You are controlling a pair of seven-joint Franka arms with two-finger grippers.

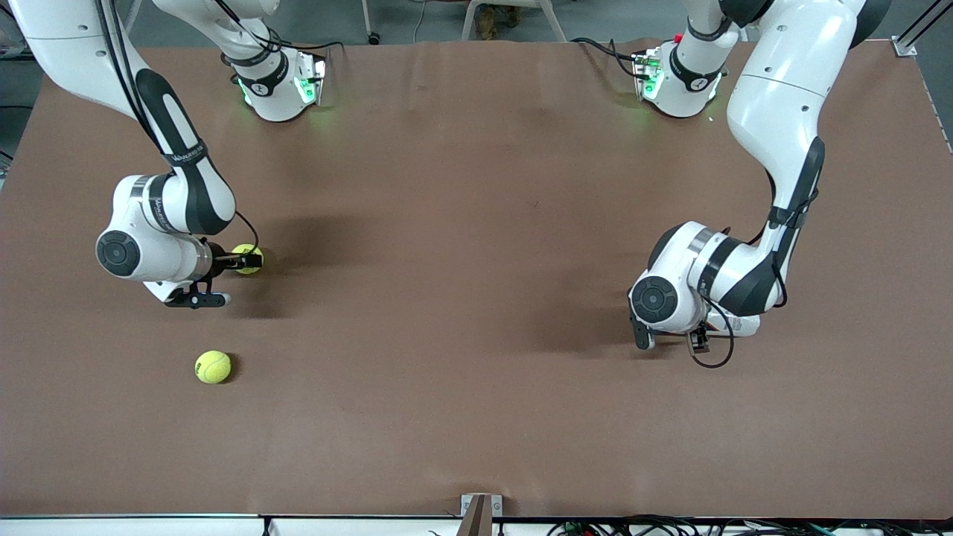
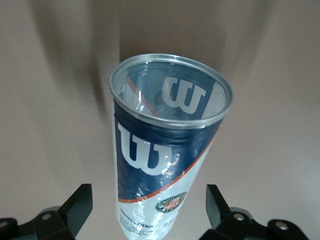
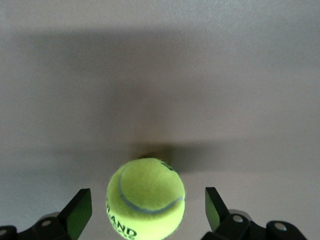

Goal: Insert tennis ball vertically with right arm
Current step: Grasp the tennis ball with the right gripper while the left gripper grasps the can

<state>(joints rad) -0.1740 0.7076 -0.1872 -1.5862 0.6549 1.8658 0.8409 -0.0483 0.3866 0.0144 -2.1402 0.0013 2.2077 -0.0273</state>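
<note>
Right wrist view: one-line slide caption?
Open right claw straddling a yellow tennis ball on the brown table, fingers clear of it on both sides.

a white wilson "w" marks the can (image 2: pixel 165 150); the tennis ball (image 3: pixel 146 198) apparently reads "land".

- The table (image 1: pixel 476 223) lies bare through the middle of the frame, between the two arms.
- Right gripper (image 3: pixel 145 197) straddles a tennis ball (image 3: pixel 146 200), with gaps beside both fingers.
- A loose tennis ball (image 1: pixel 213 367) sits lower in the frame.
- Left gripper (image 2: pixel 147 195) flanks an open-topped can (image 2: pixel 165 150), with slim gaps at each finger.
</note>
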